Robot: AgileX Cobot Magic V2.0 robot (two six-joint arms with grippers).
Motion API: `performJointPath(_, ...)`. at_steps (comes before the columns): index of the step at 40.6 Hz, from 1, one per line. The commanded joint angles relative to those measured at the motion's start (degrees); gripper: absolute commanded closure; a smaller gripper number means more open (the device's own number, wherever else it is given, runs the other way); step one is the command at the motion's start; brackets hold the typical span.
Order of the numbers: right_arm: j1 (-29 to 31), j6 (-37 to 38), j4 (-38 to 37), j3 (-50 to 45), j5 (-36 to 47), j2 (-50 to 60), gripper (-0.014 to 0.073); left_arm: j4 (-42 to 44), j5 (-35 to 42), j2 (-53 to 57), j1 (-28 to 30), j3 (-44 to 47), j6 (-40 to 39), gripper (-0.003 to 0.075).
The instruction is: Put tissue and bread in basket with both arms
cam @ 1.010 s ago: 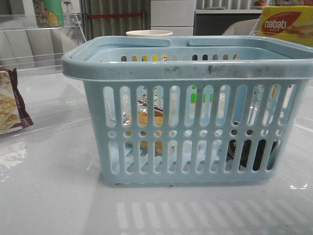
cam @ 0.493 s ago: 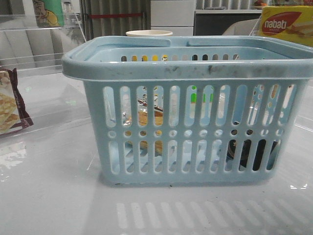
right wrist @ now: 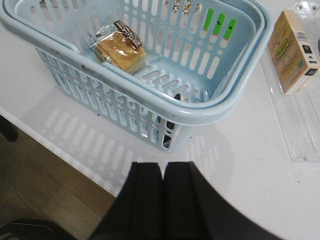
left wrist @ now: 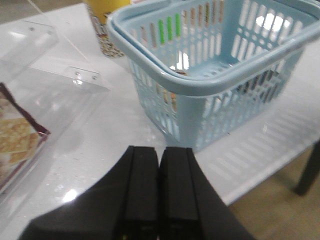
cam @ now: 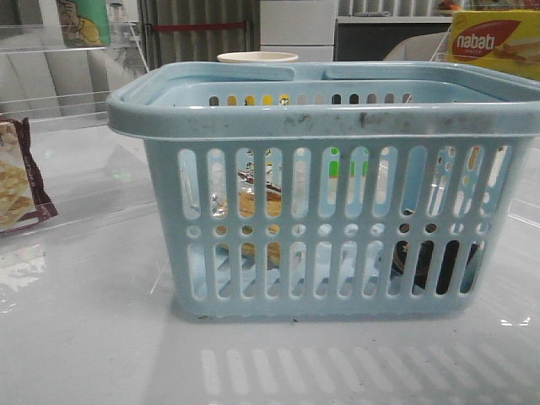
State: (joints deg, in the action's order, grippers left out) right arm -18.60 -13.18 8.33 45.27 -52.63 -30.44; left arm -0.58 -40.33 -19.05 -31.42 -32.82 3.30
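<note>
The light-blue basket (cam: pixel 337 118) stands in the middle of the table; it also shows in the left wrist view (left wrist: pixel 220 75) and the right wrist view (right wrist: pixel 165 107). The bread (right wrist: pixel 120 49), golden-brown in a clear packet with a dark label, lies inside it and shows through the slots (cam: pixel 253 202). The dark tissue pack (cam: pixel 432 263) lies at the basket's bottom right corner, mostly hidden; a dark bit shows in the right wrist view (right wrist: pixel 179 97). My left gripper (left wrist: pixel 160 150) and right gripper (right wrist: pixel 163 165) are shut and empty, drawn back from the basket.
A maroon-edged snack packet (cam: pixel 18 181) lies at the left in a clear tray (left wrist: pixel 60 80). A yellow-red nabati box (cam: pixel 496 40) is at the back right, a cup (cam: pixel 257 57) behind the basket. A tan box (right wrist: pixel 292 52) lies in a clear tray right of the basket.
</note>
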Motion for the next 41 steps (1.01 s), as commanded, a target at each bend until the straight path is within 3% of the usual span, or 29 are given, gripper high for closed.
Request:
performJointPath(1,-0.1,-0.4,0.1,1.5,3.7,-0.3,0.0566,0.2,7.5,4.5,5.7,1.5,-0.5,0.0629)
performJointPath(10,-0.1,-0.4,0.1,1.5,3.7,-0.3,0.0566,0.0,21.2,16.1,21.6,12.9,-0.5,0.0629)
performJointPath(20,-0.1,-0.4,0.1,1.5,3.7,-0.3,0.0566,-0.7,34.7,19.6,31.2,24.8,-0.5,0.0629)
performJointPath(26,-0.1,-0.4,0.1,1.5,3.7,-0.3,0.0566,-1.5,41.0,19.8,32.4,30.3,-0.5,0.0629)
performJointPath(41,-0.1,-0.4,0.1,1.5,3.6,-0.3,0.0566,-0.9,43.3,20.5,28.8,33.2,-0.5,0.0629)
